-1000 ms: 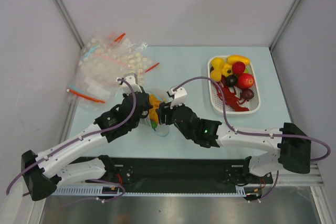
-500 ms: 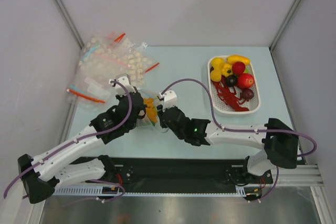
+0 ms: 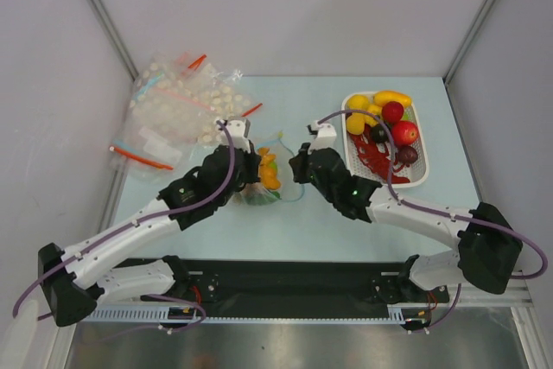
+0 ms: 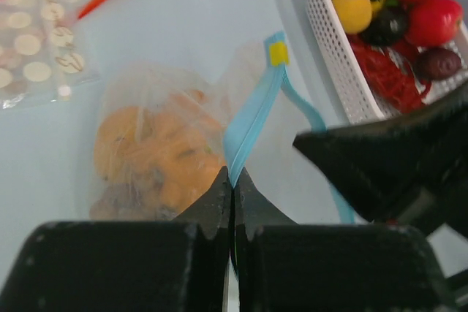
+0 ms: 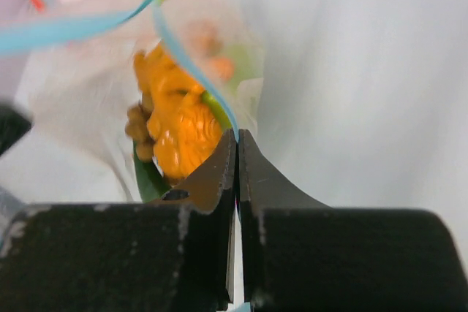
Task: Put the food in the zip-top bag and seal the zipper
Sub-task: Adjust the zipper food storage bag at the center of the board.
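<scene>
Zip-top bag [image 4: 128, 96] looks limp, slick, light, orange food [image 4: 157, 155] sagging inside; left jaws and right jaws clamp its stiffer blue zipper [image 4: 252, 118], the soundest hold.

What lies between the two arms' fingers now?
The zip-top bag holding orange food; the left fingers and right fingers each pinch its blue zipper. The top view shows it.

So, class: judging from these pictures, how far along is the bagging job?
Done: orange food lies inside the zip-top bag. In hand: the left gripper and right gripper each pinch the light blue zipper, whose two strips are apart. Left: only sealing the zipper.
</scene>
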You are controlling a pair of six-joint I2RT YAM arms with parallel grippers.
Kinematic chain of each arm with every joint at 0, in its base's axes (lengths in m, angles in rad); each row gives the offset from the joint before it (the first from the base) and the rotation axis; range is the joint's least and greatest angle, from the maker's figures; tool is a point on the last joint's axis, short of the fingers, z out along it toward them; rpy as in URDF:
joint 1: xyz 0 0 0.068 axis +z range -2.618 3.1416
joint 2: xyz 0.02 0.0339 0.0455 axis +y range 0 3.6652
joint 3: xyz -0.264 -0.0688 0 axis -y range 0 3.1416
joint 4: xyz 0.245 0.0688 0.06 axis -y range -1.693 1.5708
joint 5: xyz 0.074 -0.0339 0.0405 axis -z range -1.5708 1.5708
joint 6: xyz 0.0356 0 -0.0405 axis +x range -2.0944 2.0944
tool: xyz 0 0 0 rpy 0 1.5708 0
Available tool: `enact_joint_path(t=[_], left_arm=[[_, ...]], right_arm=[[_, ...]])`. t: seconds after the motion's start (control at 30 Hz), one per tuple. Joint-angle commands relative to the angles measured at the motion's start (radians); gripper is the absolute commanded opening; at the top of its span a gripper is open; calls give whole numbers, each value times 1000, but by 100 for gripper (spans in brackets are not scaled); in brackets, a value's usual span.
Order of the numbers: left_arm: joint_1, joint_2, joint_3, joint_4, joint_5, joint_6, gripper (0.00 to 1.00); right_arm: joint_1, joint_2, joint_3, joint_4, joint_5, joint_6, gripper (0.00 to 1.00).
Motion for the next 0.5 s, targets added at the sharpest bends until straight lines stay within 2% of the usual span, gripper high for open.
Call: enact_joint_path(t=[0.0,0.2,0.33,0.47], left_arm=[[-14,71,77,51,182,98,2],[-16,252,143,31,331,99,0],[-14,345,200,-7,355,87,0],[-16,371,217,-29,337,72,0]], right_arm=[[-85,-62,-61,88,-150,96,0],[-151,-62,-70,89,-197,105,0],[-155,-50,-59,88,-225,86,0],[-156,-62,-61,86,-223,79,0]])
